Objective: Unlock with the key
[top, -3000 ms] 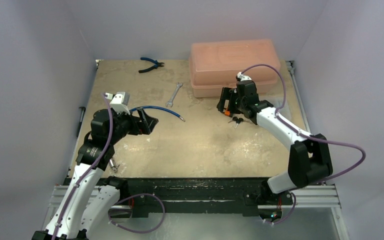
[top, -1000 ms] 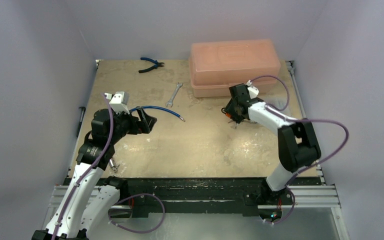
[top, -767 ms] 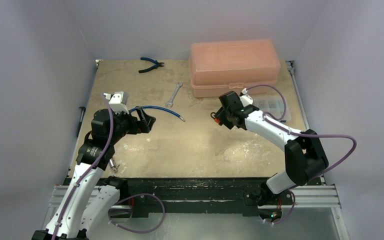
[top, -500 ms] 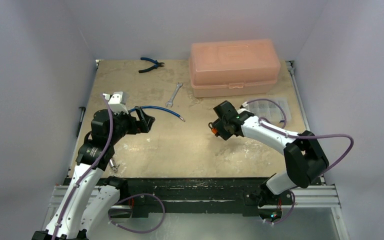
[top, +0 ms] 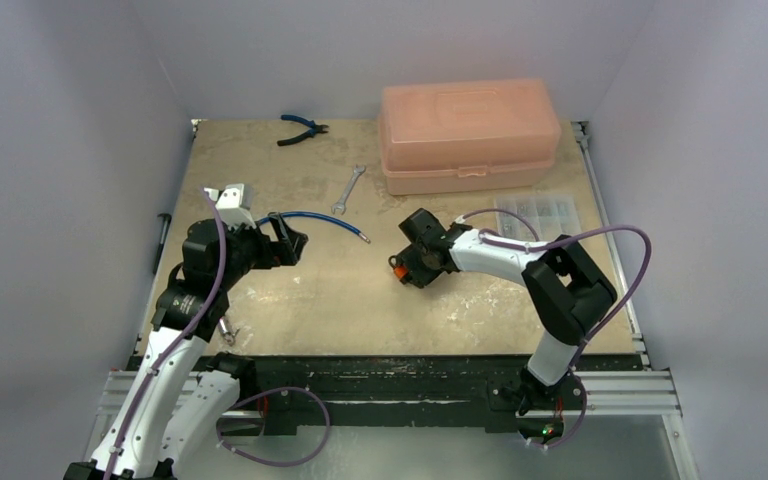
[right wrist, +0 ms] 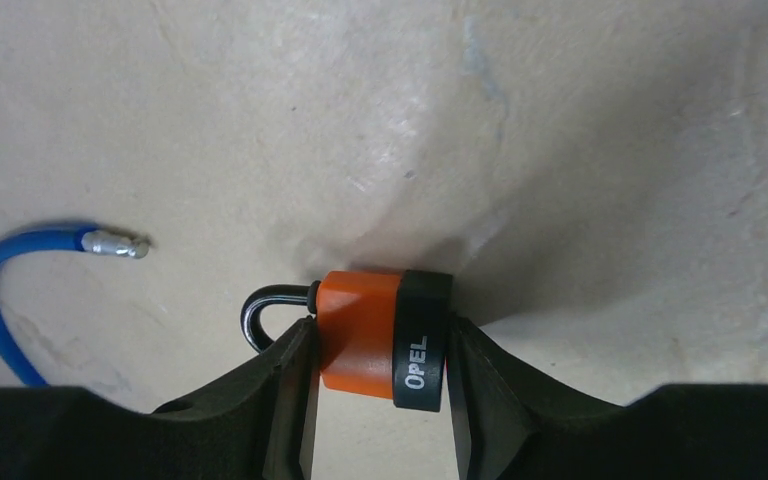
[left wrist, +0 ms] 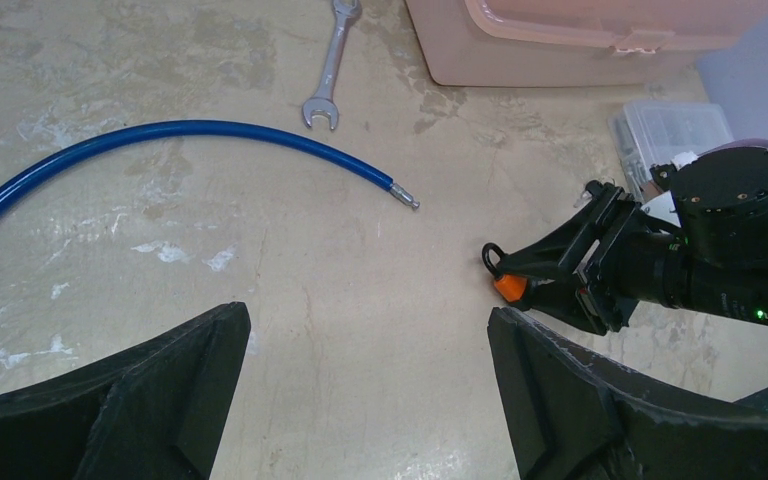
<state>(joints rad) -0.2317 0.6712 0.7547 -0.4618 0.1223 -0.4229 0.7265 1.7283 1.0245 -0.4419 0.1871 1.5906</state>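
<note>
Padlock point(right wrist: 385, 335), orange with a black band, pinched by its sides between the right jaws, shackle poking out past them, close to the tabletop point(top: 360, 300) near its middle, left jaws spread wide, holding nothing, near a blue hose point(left wrist: 210, 135)

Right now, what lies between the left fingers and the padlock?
Only bare table up to the padlock, in the left wrist view; blue hose ends farther back.

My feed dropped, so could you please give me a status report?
Right gripper: jaws shut on padlock. Left gripper: jaws open, empty. Key not identifiable. Blue hose lies near left gripper.
</note>
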